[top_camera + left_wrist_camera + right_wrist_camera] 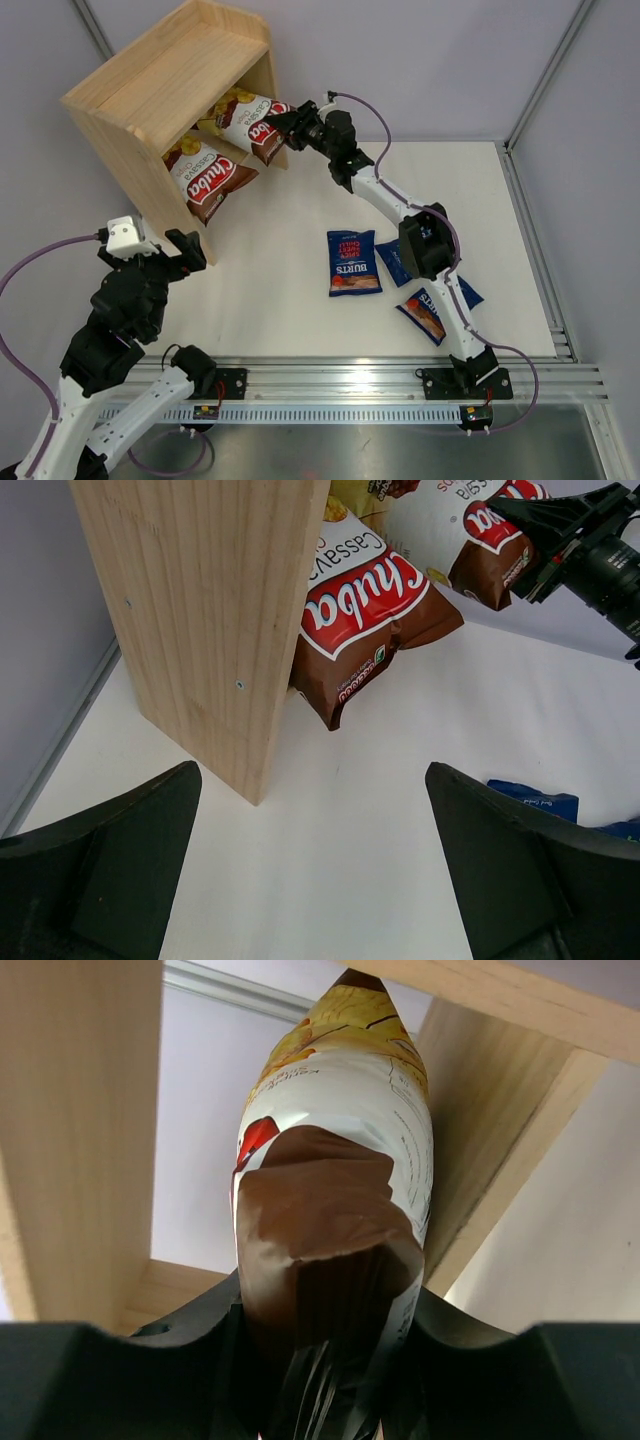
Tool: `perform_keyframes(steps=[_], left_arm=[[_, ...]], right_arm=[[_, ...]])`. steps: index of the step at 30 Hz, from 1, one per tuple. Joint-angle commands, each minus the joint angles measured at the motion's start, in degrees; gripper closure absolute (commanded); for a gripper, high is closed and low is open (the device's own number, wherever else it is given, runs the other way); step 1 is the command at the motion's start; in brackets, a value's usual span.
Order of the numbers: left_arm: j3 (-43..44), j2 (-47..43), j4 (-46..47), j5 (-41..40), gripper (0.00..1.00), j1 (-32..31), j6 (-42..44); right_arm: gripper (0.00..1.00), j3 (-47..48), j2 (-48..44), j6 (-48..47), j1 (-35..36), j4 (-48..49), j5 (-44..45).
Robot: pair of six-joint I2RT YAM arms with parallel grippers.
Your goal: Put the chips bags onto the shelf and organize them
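left gripper (310,880): fingers spread wide, nothing between them, over the table (340,810).
- just ahead and to its left: outer side panel of the shelf (200,610), standing on the table.
- ahead, past the panel's edge: first chuba bag (365,620), sticking out of the shelf with its brown end toward the gripper, logo facing up.

right gripper (320,1380): clenched on the brown end seam of the second chuba bag (330,1180).
- this bag runs straight ahead from the fingers into the shelf, between wooden panels on both sides.
- well behind the gripper, beside its arm, on the table: burts bag with red label (353,262), lying flat; second burts bag (395,265), partly hidden by the arm; third burts bag (432,312), nearest the arm's base.
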Motion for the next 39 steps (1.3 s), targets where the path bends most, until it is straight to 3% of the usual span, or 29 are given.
perform_keyframes(steps=[1,8,13,14,20,22,34,39], left_arm=[[-0.6,0.1,3.0,1.2,0.01,0.7,0.7],[-0.7,1.0,3.1,3.6,0.01,2.1,0.6],[-0.9,1.0,3.1,4.2,0.01,2.3,0.8],[-0.9,1.1,3.1,4.1,0.01,2.4,0.8],[-1.1,1.0,3.0,4.6,0.01,2.5,1.0],[-1.1,1.1,3.0,4.8,0.01,2.5,1.0],[-1.2,1.7,2.9,5.3,0.01,2.7,1.2],[-1.4,1.8,2.8,5.7,0.01,2.7,1.3]], right_arm=[[0.67,8.4,2.2,-3.5,0.9,-0.4,3.0],[0.53,21.0,9.5,-7.2,1.6,-7.8,5.1],[0.34,16.9,7.1,-10.5,1.8,-12.3,8.0],[0.27,15.8,5.3,-11.0,1.9,-13.1,8.7],[0.12,12.2,0.6,-16.3,1.9,-18.8,11.7],[0.11,11.0,-0.8,-17.5,1.8,-19.5,11.9],[0.22,0.5,-7.7,-11.6,1.3,-19.2,11.4],[0.54,-2.7,-8.6,-8.2,1.5,-15.2,10.0]])
